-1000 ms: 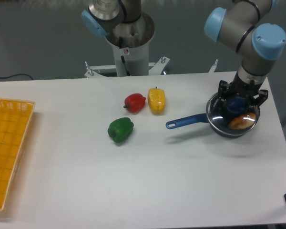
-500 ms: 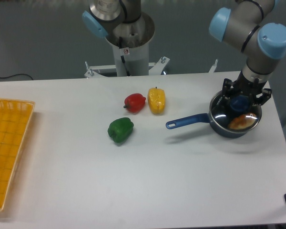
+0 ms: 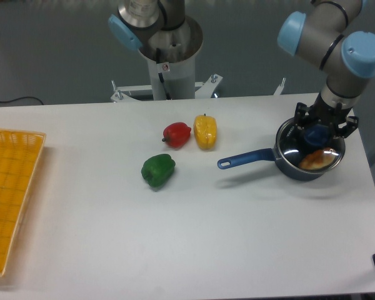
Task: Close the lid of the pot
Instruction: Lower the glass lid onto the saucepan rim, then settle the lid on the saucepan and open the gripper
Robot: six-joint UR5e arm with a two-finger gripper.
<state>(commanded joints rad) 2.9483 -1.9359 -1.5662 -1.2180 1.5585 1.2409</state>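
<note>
Lid (image 3: 312,152) has shifted right, now roughly centred over pot (image 3: 294,167). Gripper (image 3: 320,133) clamps its knob. Release looks next.

Below the hand (image 3: 317,133), the glass pot lid (image 3: 312,150) glints glossy over the pot (image 3: 287,164); the white counter (image 3: 194,231) looks matt and smooth.

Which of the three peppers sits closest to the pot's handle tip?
The yellow pepper. It stands just up and left of the handle tip; the red pepper and green pepper lie farther left.
</note>
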